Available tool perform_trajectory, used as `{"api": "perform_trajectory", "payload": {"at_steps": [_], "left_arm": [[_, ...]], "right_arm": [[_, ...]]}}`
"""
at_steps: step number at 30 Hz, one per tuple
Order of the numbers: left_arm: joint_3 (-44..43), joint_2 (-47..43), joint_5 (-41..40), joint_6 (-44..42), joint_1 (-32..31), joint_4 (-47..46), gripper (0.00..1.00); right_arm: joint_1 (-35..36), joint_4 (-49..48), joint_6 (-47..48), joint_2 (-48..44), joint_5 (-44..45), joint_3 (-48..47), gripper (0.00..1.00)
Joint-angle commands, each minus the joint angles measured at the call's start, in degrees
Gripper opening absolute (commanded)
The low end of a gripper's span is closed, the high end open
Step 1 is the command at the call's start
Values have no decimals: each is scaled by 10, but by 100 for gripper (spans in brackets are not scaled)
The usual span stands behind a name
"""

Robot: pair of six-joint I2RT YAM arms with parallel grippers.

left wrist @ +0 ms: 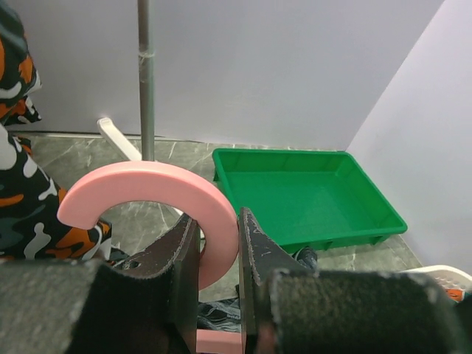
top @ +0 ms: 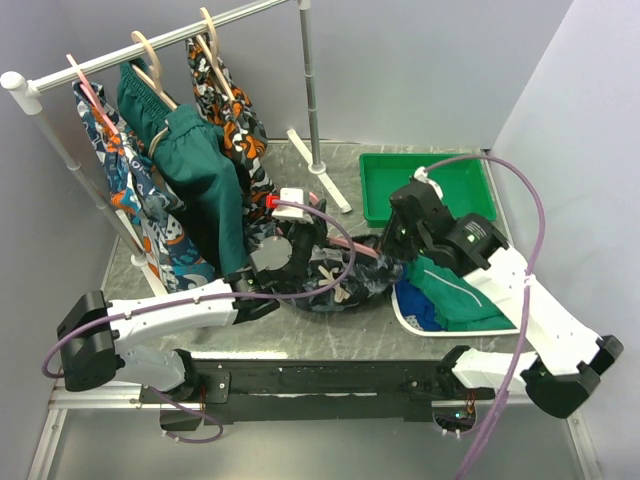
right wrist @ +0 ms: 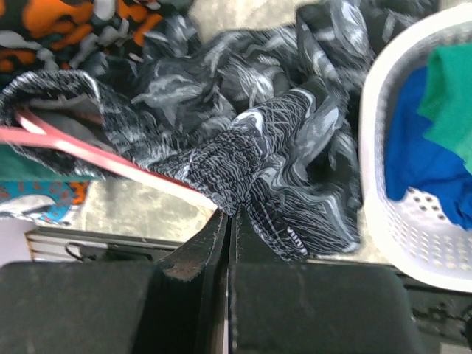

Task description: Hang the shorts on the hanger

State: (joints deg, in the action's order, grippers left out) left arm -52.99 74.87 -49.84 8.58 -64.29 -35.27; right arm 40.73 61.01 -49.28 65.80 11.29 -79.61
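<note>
The dark camouflage shorts (top: 335, 275) lie bunched at the table's middle and fill the right wrist view (right wrist: 243, 158). The pink hanger (left wrist: 158, 195) shows its curved hook in the left wrist view. One thin pink arm of it runs inside the shorts (right wrist: 88, 151). My left gripper (left wrist: 219, 254) is shut on the hanger's hook, holding it above the table. My right gripper (right wrist: 230, 214) is shut on the shorts' waistband, just right of the hanger's arm. In the top view the left gripper (top: 292, 215) is over the left back part of the shorts and the right gripper (top: 392, 258) at their right end.
A green tray (top: 425, 185) sits at the back right, also in the left wrist view (left wrist: 310, 195). A white basket (top: 455, 310) of blue and green clothes stands right of the shorts. A rail (top: 150, 45) with hung green and orange-patterned shorts stands at the back left, its post (left wrist: 145, 81) nearby.
</note>
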Motion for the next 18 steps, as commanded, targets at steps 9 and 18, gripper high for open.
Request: {"api": "perform_trajectory", "payload": {"at_steps": [9,18], "left_arm": [[-104,-32,-31,39,-16,46,1],[-209,18,-32,72,-17,63,1]], "right_arm": [[8,-42,2,59,74,-168,0],[10,2,43,62,155,-304,0]]}}
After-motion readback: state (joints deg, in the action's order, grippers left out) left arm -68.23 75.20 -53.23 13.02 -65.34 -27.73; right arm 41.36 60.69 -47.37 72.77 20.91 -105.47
